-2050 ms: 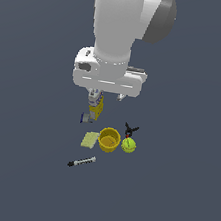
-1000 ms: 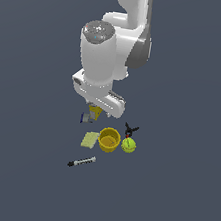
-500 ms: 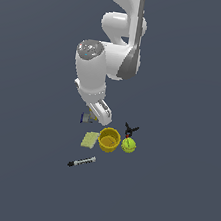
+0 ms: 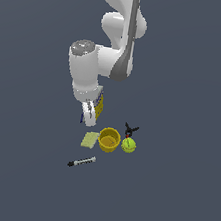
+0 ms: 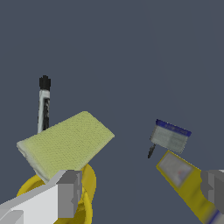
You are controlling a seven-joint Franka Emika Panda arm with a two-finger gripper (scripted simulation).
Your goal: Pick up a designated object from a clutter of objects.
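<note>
In the wrist view the designated object, a tiny whitish item with a dark-blue edge, lies on the floor ahead of my open gripper and apart from both fingers. Nothing sits between the jaws. The clutter shows around it: pale-green sponge, yellow cup, marker and flat yellow box. In the exterior view the gripper hangs low just to the exterior view's left of the yellow box, above the sponge, and largely hides the tiny item.
The yellow cup stands beside a green tennis ball, with a black clamp just behind the ball. A black-and-grey marker lies nearer the front. All rest on a plain dark-grey floor.
The arm has leaned over and its upper links have swung back. The gripper has dropped lower and shifted slightly toward the exterior view's left. The objects have not moved.
</note>
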